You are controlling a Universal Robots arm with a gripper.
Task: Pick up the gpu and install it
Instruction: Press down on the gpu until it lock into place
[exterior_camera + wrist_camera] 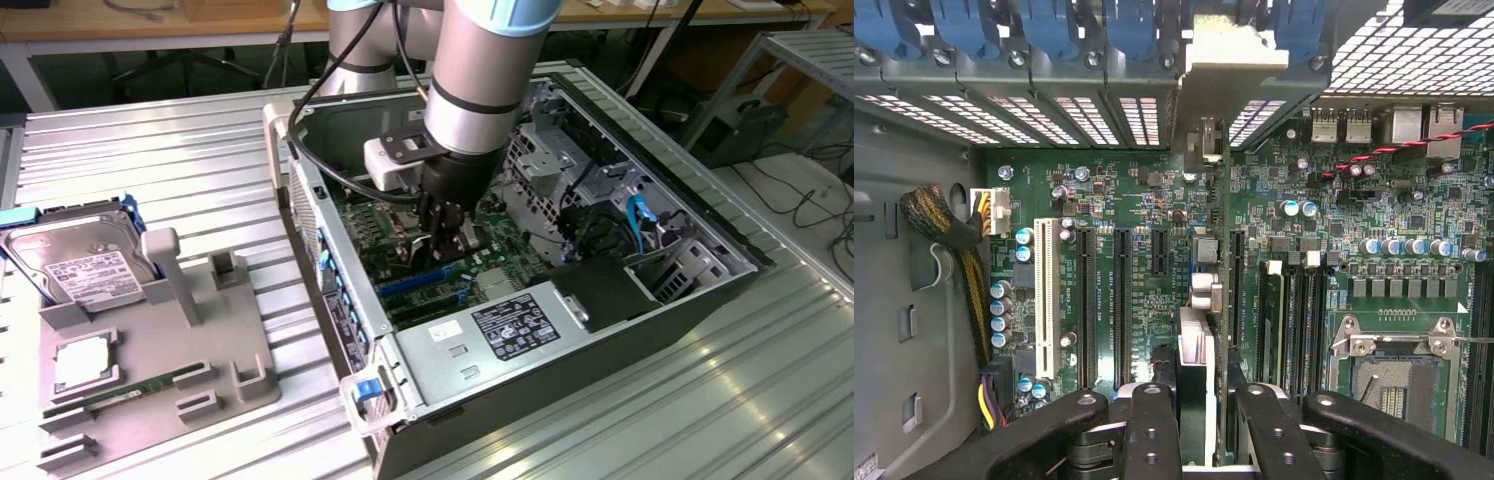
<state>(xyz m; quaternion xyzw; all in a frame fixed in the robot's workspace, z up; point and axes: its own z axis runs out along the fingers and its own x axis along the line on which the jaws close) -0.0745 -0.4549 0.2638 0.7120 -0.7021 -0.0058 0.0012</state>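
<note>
My gripper (447,238) is down inside the open computer case (694,215), shut on the gpu (451,250). The gpu is a thin dark card held upright just above the green motherboard (501,245). In the wrist view the gpu (1196,345) shows edge-on between my two black fingers (1151,425), running away from the gripper (1207,398). Its pale metal bracket (1229,60) stands at the case's rear slot openings. The card's lower edge lies over a black expansion slot (1236,290); I cannot tell whether it is seated.
Further black slots (1122,305) and a white slot (1044,300) lie beside the card, and the CPU socket (1399,360) beyond. A cable bundle (954,250) hugs the case wall. The power supply (514,325) fills the near corner. Outside, a grey fixture (200,340) holds a hard drive (80,265) and RAM stick (120,392).
</note>
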